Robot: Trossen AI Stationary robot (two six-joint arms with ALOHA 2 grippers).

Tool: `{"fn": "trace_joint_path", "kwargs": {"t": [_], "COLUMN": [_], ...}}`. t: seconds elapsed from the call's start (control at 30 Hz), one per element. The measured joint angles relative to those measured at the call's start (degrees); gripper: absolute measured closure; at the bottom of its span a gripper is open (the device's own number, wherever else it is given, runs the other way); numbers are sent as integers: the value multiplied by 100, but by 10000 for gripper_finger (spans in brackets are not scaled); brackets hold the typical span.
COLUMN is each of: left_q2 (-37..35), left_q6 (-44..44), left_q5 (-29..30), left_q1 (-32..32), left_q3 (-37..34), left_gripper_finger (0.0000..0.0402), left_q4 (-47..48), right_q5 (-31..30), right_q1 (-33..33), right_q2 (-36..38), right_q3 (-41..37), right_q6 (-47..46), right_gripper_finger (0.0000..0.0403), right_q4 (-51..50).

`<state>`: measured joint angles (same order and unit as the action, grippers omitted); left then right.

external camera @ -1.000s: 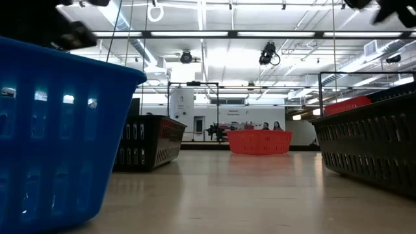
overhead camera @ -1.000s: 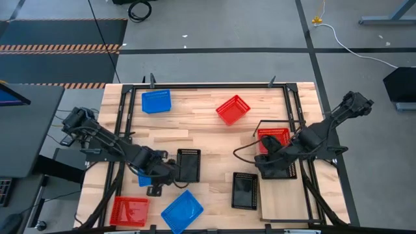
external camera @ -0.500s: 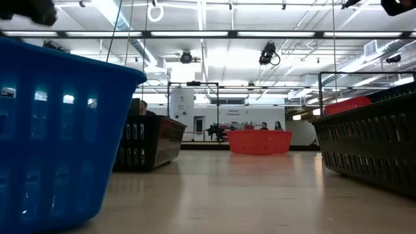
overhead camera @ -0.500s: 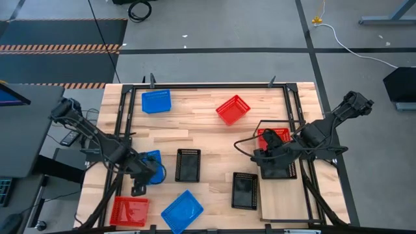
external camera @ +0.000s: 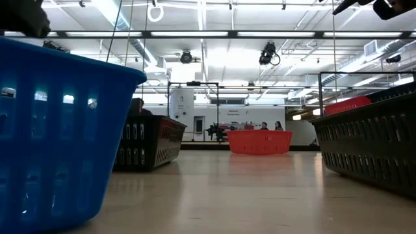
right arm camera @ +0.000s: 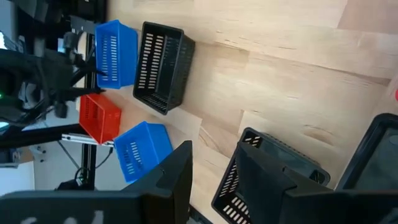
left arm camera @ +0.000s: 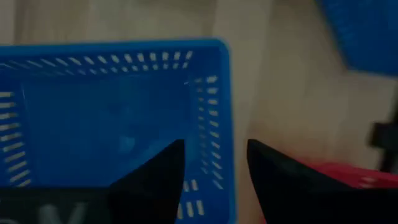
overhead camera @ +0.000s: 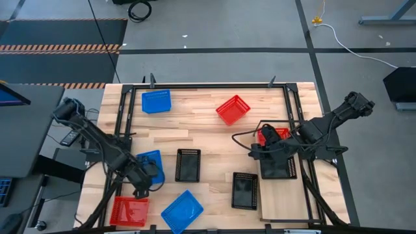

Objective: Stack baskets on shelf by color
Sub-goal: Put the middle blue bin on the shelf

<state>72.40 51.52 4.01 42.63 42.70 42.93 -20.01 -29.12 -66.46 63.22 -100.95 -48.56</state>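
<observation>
Tabletop of pale wood planks, black frame around it, grey floor beyond with a hazard-striped mat at far left. Baskets lie scattered: blue basket and red basket at the far side, two black ones mid-table. Left gripper hangs over the near-left blue basket, fingers spread astride its wall, not pinching. Right gripper hovers by the shelf; its fingers stand apart, empty. Low view: ceiling strip lights, two people far off.
</observation>
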Motion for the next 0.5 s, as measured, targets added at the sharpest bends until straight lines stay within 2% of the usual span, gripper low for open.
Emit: {"fn": "trace_joint_path", "kwargs": {"t": [0.2,0.3,0.4,0.5], "left_q2": [723,1091,1407,1546], "left_q6": [-390,-494,-678,-674], "left_q5": [-16,-118,-287,-437], "left_q1": [-15,-79,-148,-283], "left_q3": [-2,-2,-2,11], "left_gripper_finger": [205,212,245,304], "left_q4": [-180,-338,-484,-492], "right_q5": [10,11,11,28], "right_q1": [17,17,17,17], "right_q2": [0,0,0,-2], "right_q3": [0,0,0,0], "right_q6": [-107,-105,-63,32], "right_gripper_finger": [275,275,275,275], "right_q4": [11,24,33,41]}}
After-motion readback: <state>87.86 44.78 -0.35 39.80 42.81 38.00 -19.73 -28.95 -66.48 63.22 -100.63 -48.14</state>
